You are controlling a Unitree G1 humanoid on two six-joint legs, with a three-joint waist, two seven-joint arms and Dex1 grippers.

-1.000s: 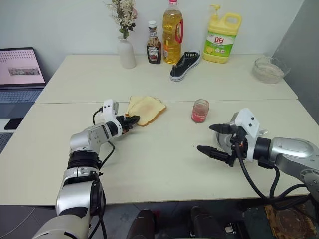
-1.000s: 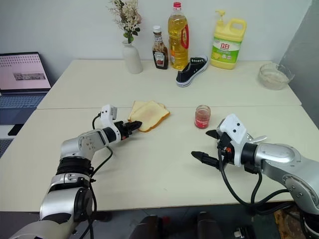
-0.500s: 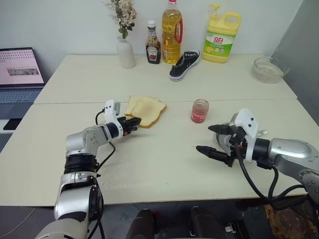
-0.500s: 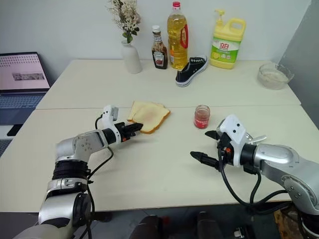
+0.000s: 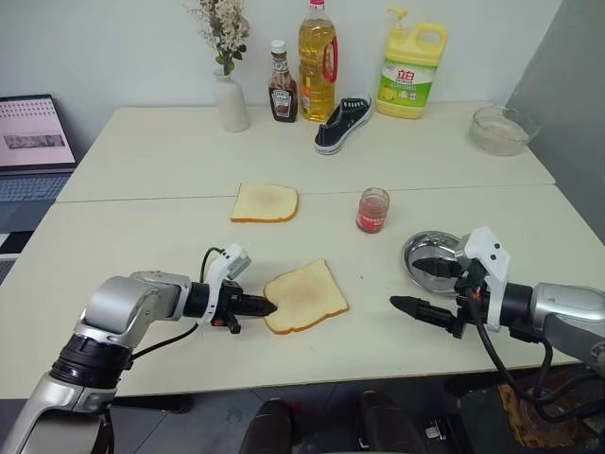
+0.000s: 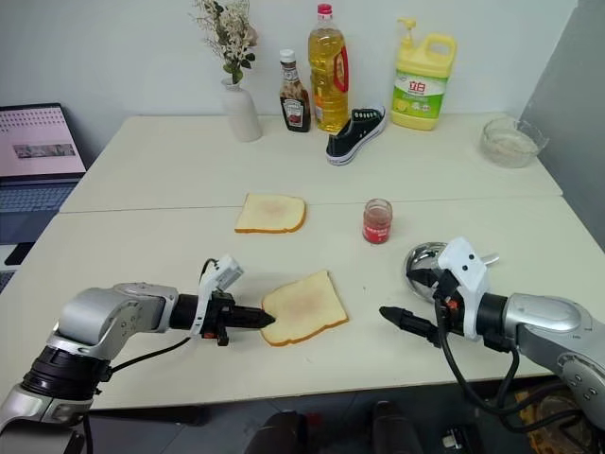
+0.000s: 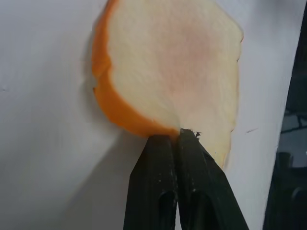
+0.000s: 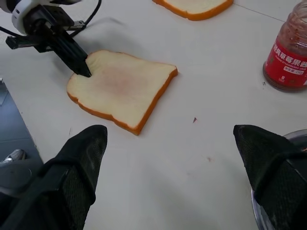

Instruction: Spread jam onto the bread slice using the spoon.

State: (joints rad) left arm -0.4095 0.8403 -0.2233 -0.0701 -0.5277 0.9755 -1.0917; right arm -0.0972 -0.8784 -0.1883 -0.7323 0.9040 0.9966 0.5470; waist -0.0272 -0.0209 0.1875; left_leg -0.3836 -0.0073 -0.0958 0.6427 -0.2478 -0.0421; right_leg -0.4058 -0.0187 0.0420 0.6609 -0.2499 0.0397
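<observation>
- Left gripper (image 5: 267,307) was clenched on the corner of the bread (image 5: 304,296), near the worktop's (image 5: 142,151) front edge, about mid-width.
- Right gripper (image 5: 425,288) stood wide apart and empty, near the front right, just by the steel dish (image 5: 425,253).
- Jam (image 5: 372,209) sat in its jar mid-worktop, behind the dish and apart from both grippers.
- Second, paler slice (image 5: 265,201) lay further back, near mid-worktop; untouched.
- Spoon: a thin handle (image 6: 489,257) seemed to poke from behind the right gripper's white housing at the dish; the rest couldn't be made out.
- Step in hand, as judged: placing the bread in front. To do well: set the slice flat, let go cleanly without dragging the crust, leave room on its right side for the spoon arm.
- Next probably needs the right gripper on the spoon, then into the jar; the narrow jar mouth could tip it.
- Left wrist view showed the pinch closely: fingers (image 7: 152,191) together right at the crust edge.
- Right wrist view showed the slice lying flat and the jar label; head views alone gave the full layout.
</observation>
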